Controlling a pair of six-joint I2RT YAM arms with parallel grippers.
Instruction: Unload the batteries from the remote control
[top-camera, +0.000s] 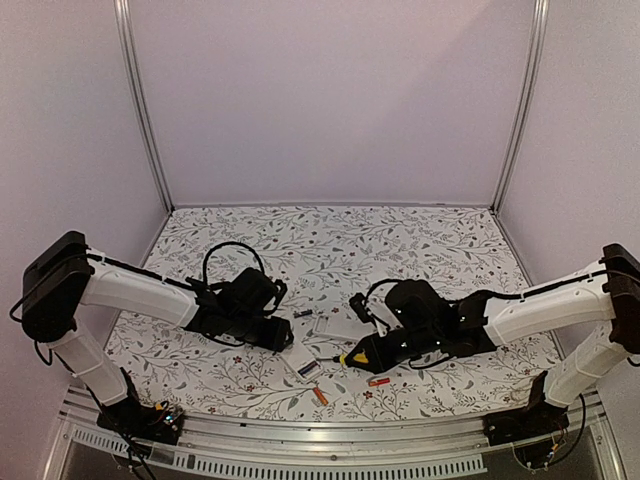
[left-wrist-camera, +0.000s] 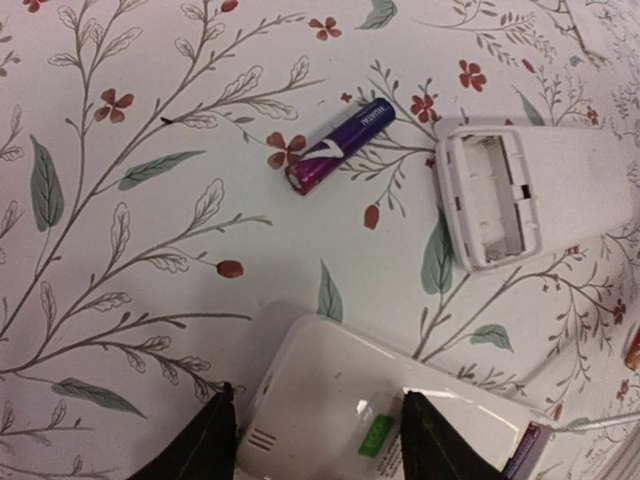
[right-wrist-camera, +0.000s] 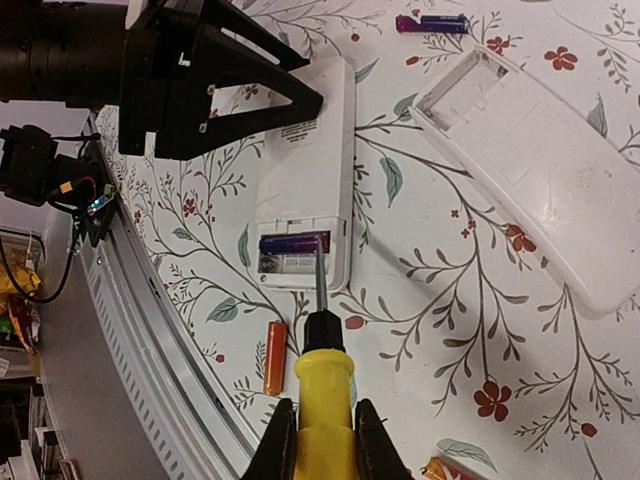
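On the floral table (top-camera: 420, 240) the long white plastic remote (right-wrist-camera: 310, 150) lies with the left gripper (left-wrist-camera: 320, 435) astride one end, jaws apart, gripping or not I cannot tell; the right gripper (right-wrist-camera: 322, 445) is clamped on the yellow-handled screwdriver (right-wrist-camera: 322, 390). Its tip meets the small dark purple battery (right-wrist-camera: 292, 242) in the open bay (right-wrist-camera: 300, 266): light, rigid, slick, probably rolls, so lever one end, then pinch mid-barrel.

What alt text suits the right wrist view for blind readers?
The right gripper holds a yellow-handled screwdriver, its tip in the open bay of a white remote beside a purple battery. The left gripper sits at that remote's far end; a second remote, a loose purple battery and an orange battery lie nearby.
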